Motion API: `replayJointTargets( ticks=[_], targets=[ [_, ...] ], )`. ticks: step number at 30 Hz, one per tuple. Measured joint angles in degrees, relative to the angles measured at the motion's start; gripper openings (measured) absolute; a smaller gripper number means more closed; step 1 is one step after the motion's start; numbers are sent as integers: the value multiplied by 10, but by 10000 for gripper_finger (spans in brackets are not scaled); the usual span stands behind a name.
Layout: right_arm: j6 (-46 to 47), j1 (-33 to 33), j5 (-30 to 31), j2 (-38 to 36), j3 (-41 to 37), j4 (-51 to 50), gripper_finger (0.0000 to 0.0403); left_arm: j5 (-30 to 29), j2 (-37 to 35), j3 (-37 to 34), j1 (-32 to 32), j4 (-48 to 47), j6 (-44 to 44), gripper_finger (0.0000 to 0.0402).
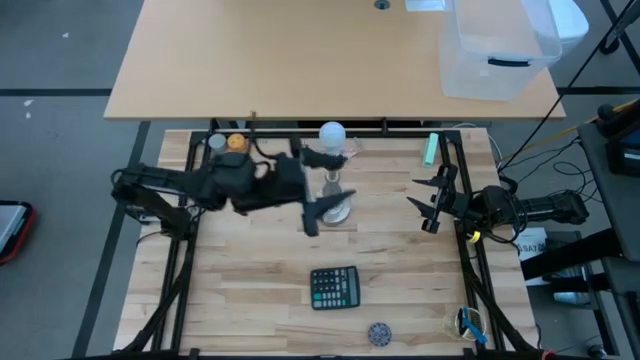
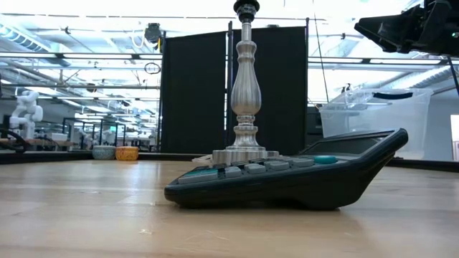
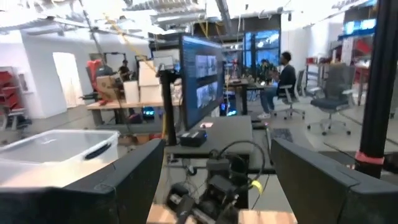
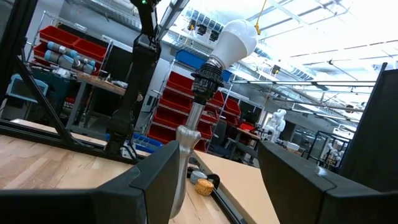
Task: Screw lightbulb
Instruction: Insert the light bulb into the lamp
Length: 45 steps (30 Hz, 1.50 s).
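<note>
bulb: the bulb (image 4: 235, 38) sits in the dark socket on top of the stand (image 4: 185, 158), and it looks tilted, not squarely seated
stand: silver, upright on the surface (image 1: 260, 285), below the left claw
left claw: the left claw (image 1: 312, 205) is well above the stand, fingers spread wide, nothing in it; the bulb is lower than its tips
right claw: the right claw (image 1: 428, 206) waits well apart from the stand, fingers about half open, empty, facing the bulb
step, as I judge it: the bulb is in but likely not turned home
doing it well: bring a claw level with the globe, centre it, close gently on the frosted part, turn about the stand's axis
stand, again: steady it low on the stem if it wobbles
risk: a skewed bulb may cross-thread; squeezing hard may crack it
calculator: the calculator (image 1: 334, 288) lies nearer the front, clear of the work
</note>
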Motion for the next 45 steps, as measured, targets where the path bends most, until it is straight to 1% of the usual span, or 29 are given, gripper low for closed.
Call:
replayJointTargets(
  ticks=[2, 5, 10, 13, 16, 18, 20, 23, 25, 27, 30, 33, 38, 45],
  targets=[
    [0, 0, 0, 0, 0, -1, 212, -10, -22, -9, 5, -7, -2, 302],
    [0, 0, 0, 0, 0, -2, 212, -18, -72, -67, 16, 0, -5, 302],
    [0, 0, 0, 0, 0, -4, 212, -19, -165, -227, 37, 118, -1, 302],
    [0, 0, 0, 0, 0, -4, 212, -19, -204, -325, 50, 194, 9, 302],
    [0, 0, 0, 0, 0, -4, 212, -19, -227, -406, 71, 240, 1, 302],
    [0, 0, 0, 0, 0, -4, 212, -22, -229, -444, 92, 277, -11, 302],
    [0, 0, 0, 0, 0, -4, 212, -41, -228, -473, 117, 301, -23, 302],
    [0, 0, 0, 0, 0, -4, 212, -50, -225, -497, 168, 310, -62, 302],
    [0, 0, 0, 0, 0, -4, 212, -39, -225, -509, 199, 308, -90, 302],
    [0, 0, 0, 0, 0, -4, 212, -14, -225, -515, 223, 307, -108, 302],
    [0, 0, 0, 0, 0, -4, 212, 38, -225, -515, 251, 309, -112, 302],
    [0, 0, 0, 0, 0, -4, 212, 68, -225, -515, 265, 305, -112, 302],
    [0, 0, 0, 0, 0, -5, 212, 71, -225, -515, 276, 292, -112, 302],
    [0, 0, 0, 0, 0, -9, 212, 71, -225, -515, 269, 267, -113, 302]
  ],
)
